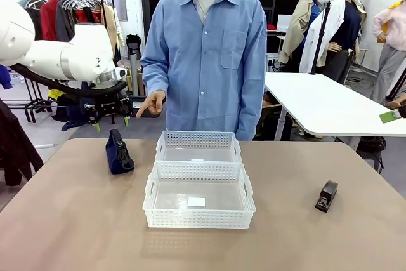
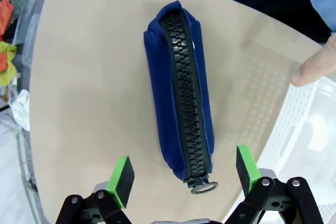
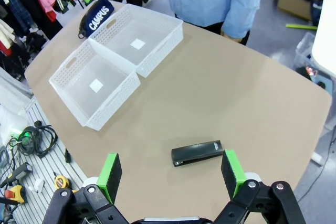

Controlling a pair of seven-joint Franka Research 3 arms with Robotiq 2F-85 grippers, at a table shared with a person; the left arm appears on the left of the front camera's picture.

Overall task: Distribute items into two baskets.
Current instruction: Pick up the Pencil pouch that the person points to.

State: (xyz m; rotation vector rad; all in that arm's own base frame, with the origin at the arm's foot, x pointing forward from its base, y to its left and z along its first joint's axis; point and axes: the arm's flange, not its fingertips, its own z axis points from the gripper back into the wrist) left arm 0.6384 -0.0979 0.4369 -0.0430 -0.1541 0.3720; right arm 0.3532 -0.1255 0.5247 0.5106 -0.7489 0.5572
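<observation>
Navy blue CAMPUS pouch [image 2: 181, 93] lies zip-up on the table [image 2: 89, 77] straight below the left gripper [image 2: 184, 171]. Its zip-pull end sits between the wide-spread green pads [image 2: 122, 176], which do not touch it. The black stapler [image 3: 197, 152] lies flat just ahead of the right gripper [image 3: 172, 174], whose jaws are equally wide and hold nothing. The two white lattice baskets [image 3: 115, 103] stand touching each other, well beyond that gripper. A person's hand [image 2: 315, 64] hovers beside the left gripper's pouch.

Pouch [image 2: 157, 77] beneath left gripper [image 2: 185, 171]: navy blue, black zip, white "CAMPUS" lettering. Stapler [image 3: 197, 153] ahead of right gripper [image 3: 172, 171]: black. Gripper pads [image 2: 122, 174]: green. Baskets [image 1: 198, 219]: white, perforated lattice sides. Table [image 1: 76, 220]: tan, plain.
</observation>
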